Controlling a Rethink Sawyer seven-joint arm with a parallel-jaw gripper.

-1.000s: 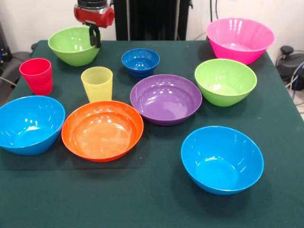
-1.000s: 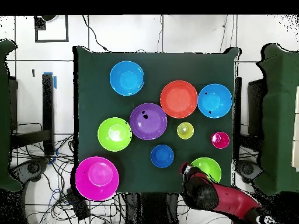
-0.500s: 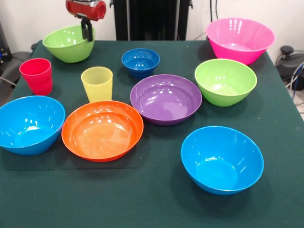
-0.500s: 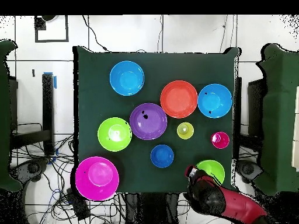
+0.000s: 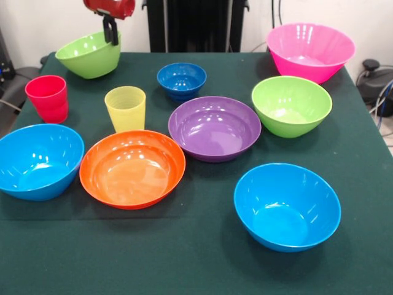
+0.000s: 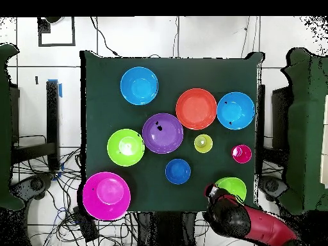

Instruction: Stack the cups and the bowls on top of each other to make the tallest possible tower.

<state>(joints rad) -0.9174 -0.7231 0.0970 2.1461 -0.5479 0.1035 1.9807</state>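
Observation:
My gripper point(image 5: 111, 38) is shut on the rim of a lime green bowl point(image 5: 89, 54) and holds it tilted above the table's far left corner; both also show in the overhead view, the gripper point(image 6: 211, 191) beside the bowl point(image 6: 232, 187). The red cup point(image 5: 47, 97) and the yellow cup point(image 5: 125, 107) stand upright on the table. The small dark blue bowl point(image 5: 181, 80), purple bowl point(image 5: 214, 127), orange bowl point(image 5: 132, 168), two light blue bowls point(image 5: 38, 160) point(image 5: 287, 206), second lime green bowl point(image 5: 291, 104) and pink bowl point(image 5: 310, 50) sit singly. No tower shows.
The dark green table point(image 5: 196, 270) has bare cloth along its near edge. The robot's black pedestal point(image 5: 196, 24) stands behind the far edge. Cables and chairs lie around the table in the overhead view.
My gripper has risen and moved left with the lime green bowl, lifting it off the table and tilting it. Nothing else has moved.

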